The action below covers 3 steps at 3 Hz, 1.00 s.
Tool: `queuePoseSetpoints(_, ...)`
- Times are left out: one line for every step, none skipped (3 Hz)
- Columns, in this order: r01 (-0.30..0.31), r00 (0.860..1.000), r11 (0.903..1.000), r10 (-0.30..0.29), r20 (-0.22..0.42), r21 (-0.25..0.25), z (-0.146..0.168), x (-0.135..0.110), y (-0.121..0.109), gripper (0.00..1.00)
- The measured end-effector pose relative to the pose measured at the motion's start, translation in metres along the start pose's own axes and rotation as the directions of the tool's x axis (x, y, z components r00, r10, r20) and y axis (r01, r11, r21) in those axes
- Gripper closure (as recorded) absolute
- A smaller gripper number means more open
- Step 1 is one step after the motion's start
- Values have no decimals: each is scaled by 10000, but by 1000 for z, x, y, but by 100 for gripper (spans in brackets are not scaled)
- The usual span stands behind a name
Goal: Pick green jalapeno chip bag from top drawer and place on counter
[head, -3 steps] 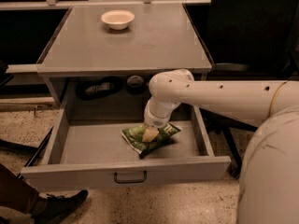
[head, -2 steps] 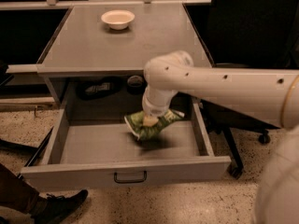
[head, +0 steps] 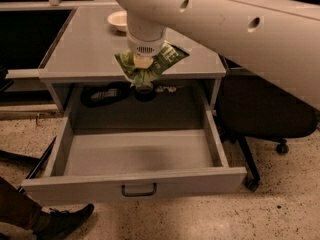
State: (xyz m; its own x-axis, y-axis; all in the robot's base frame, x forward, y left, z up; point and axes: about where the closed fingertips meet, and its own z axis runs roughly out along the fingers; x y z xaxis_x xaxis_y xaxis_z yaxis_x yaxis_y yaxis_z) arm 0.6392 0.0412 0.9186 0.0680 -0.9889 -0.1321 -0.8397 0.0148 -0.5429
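My gripper (head: 143,66) hangs from the white arm that crosses the top of the view and is shut on the green jalapeno chip bag (head: 162,59). The crinkled bag hangs in the air at the front edge of the counter (head: 85,49), above the back of the top drawer (head: 140,151). The drawer is pulled fully out, the front of its floor is bare, and its black handle (head: 138,189) faces me.
A white bowl (head: 117,20) stands at the back of the counter. A dark flat packet (head: 103,94) and a small dark round thing (head: 145,90) lie in the back of the drawer. A black office chair (head: 265,114) stands right. A shoe (head: 62,223) is at the lower left.
The gripper has lifted the chip bag out of the drawer up to counter height. The front of the drawer floor is now bare.
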Motion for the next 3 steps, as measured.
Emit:
queuePoseSetpoints(-143, 9999, 9999, 143, 43, -48, 5, 0, 2, 100)
queuePoseSetpoints(-142, 9999, 9999, 143, 43, -48, 5, 0, 2, 100)
queuePoseSetpoints(36, 9990, 9982, -62, 437, 596, 40, -23, -38, 100)
